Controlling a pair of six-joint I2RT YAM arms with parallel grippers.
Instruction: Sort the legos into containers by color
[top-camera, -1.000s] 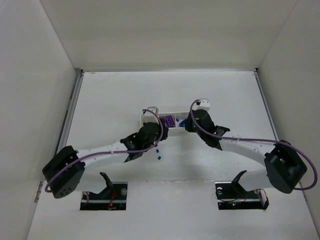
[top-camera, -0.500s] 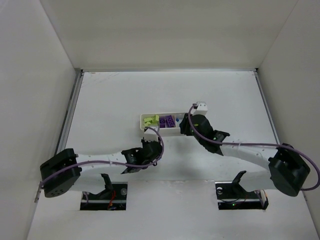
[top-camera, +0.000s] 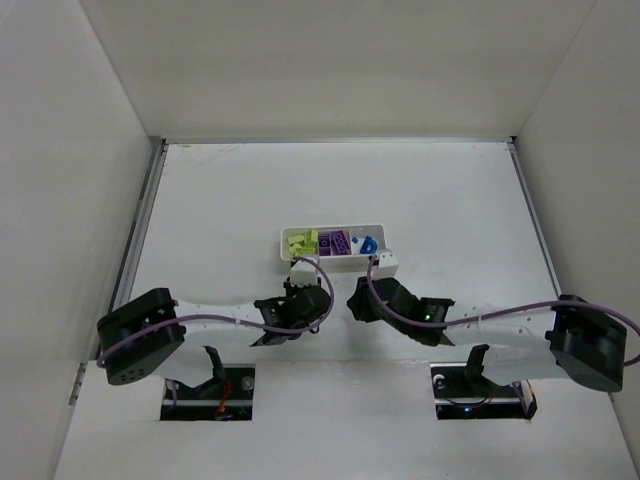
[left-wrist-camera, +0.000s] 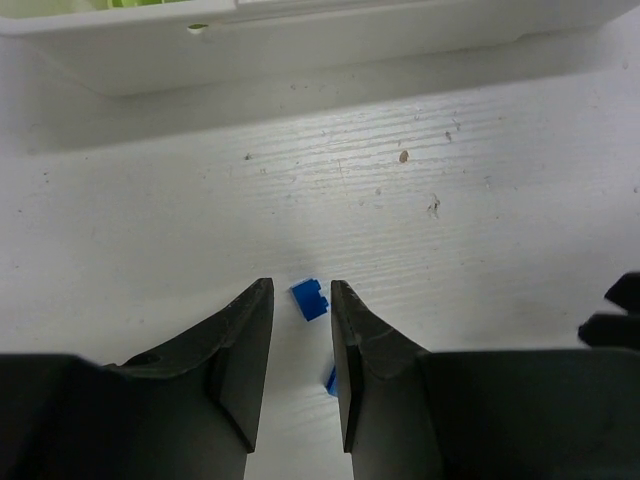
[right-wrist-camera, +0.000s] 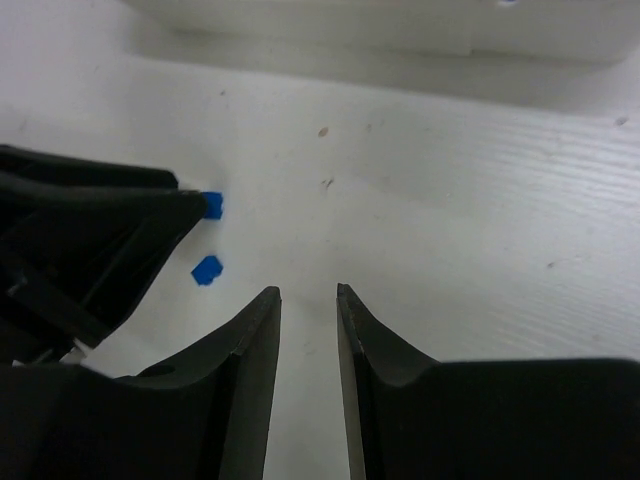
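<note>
The white three-part tray holds yellow-green legos on the left, purple legos in the middle and blue ones on the right. Two blue legos lie on the table near of it. My left gripper is open and low over them. One blue lego lies just at its fingertips; the other is partly hidden behind the right finger. My right gripper is open and empty to the right of both legos. In the top view the grippers stand close together.
The tray's near wall runs along the top of the left wrist view and the right wrist view. The left gripper's black body stands close to the right fingers. White walls enclose the table.
Both arms have drawn back from the tray toward the near side, so the tray now shows uncovered. The left gripper has come down over the two blue legos.
</note>
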